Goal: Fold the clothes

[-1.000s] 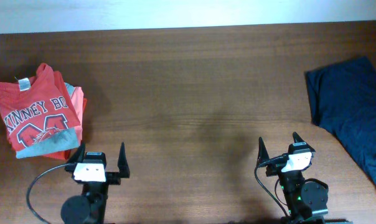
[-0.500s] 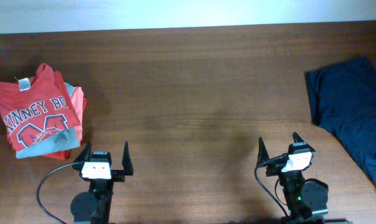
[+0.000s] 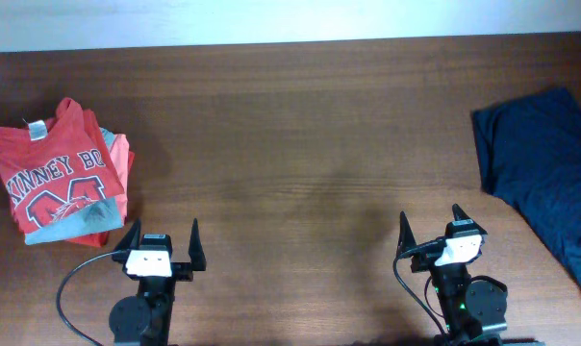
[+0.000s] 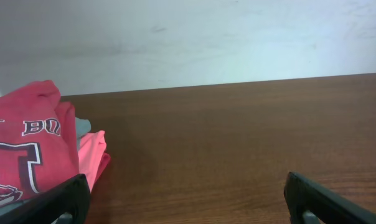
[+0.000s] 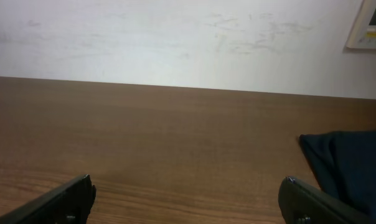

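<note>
1. The orange-red T-shirt [image 3: 55, 178] tops a folded pile at the bench's [image 3: 300, 125] left edge.
2. The navy T-shirt [image 3: 545, 178] lies loose at far right.
3. The left gripper [image 3: 163, 235] and right gripper [image 3: 429, 213] sit at the bottom of the frame, jaws wide apart and empty.

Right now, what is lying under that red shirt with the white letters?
Under the red shirt, a grey garment shows along its lower edge and a lighter orange one at its right side. More red cloth also shows beneath, at the bottom and right edges.

Robot-lab tabletop [image 3: 300, 125], white wall [image 5: 175, 37] with a mounted device with a screen.
</note>
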